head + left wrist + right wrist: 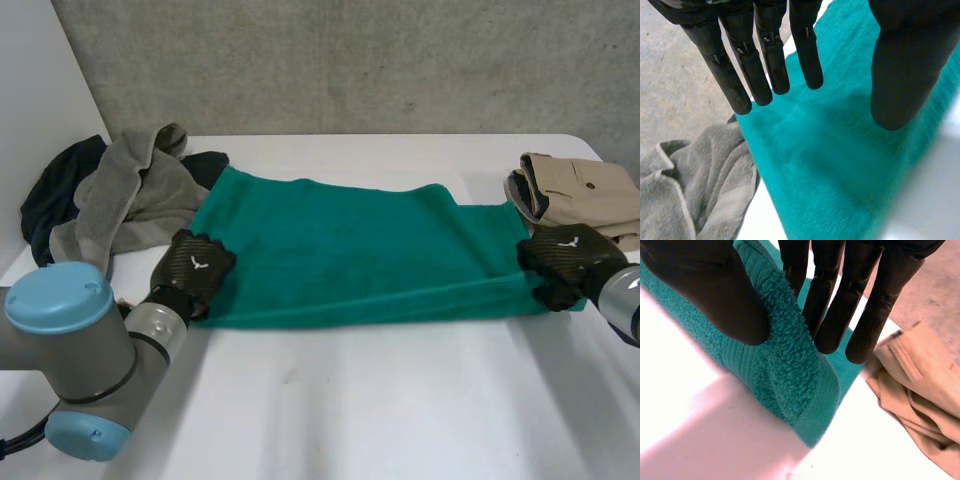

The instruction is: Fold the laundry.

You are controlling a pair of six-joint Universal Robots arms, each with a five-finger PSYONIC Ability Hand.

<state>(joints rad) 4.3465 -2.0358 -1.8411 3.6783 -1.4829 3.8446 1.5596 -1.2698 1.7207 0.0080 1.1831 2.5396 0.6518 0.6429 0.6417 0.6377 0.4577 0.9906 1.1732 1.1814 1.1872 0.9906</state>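
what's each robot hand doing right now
Left robot hand: open, over the green towel.
Right robot hand: closed, pinching the towel's end.

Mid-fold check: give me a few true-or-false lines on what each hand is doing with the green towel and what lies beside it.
1. The right hand pinches one end of the green towel between thumb and fingers. True.
2. The left hand grips the towel as well. False: its fingers are straight over the towel's other end and hold nothing.
3. The grey towel lies folded next to the right hand. False: it lies in a crumpled heap by the left hand's end of the green towel.
4. The beige trousers lie on the table close to the right hand. True.
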